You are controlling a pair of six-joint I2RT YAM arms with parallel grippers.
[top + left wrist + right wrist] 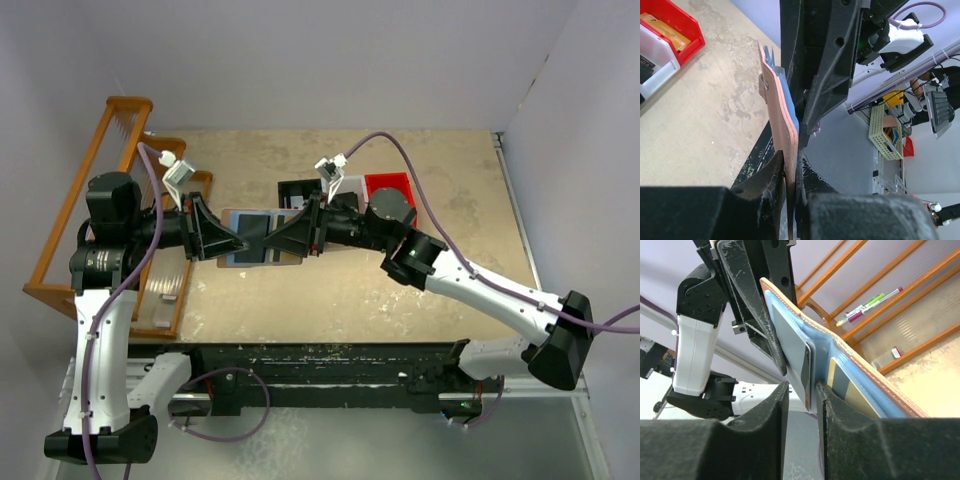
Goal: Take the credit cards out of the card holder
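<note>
— Where is the holder found?

— The holder [779, 105] is held in the air over the tabletop [400, 290], somewhat left of its middle. One flap is pinched by the left gripper [791, 172], its fingers pressed tight on the leather.

— And the right gripper?

— The right gripper [802, 390] is set with its fingers narrowly apart on either side of the dark card [795, 352]. The card's edge shows beyond its pocket. Whether the pads are touching it cannot be told.

— What could go wrong?

— If only the card's edge is caught, it may be lost from the pads and dropped. If lining is nipped too, the holder could be dragged from the left grip. The tan card [855, 397] in the next pocket might be shaken loose.
</note>
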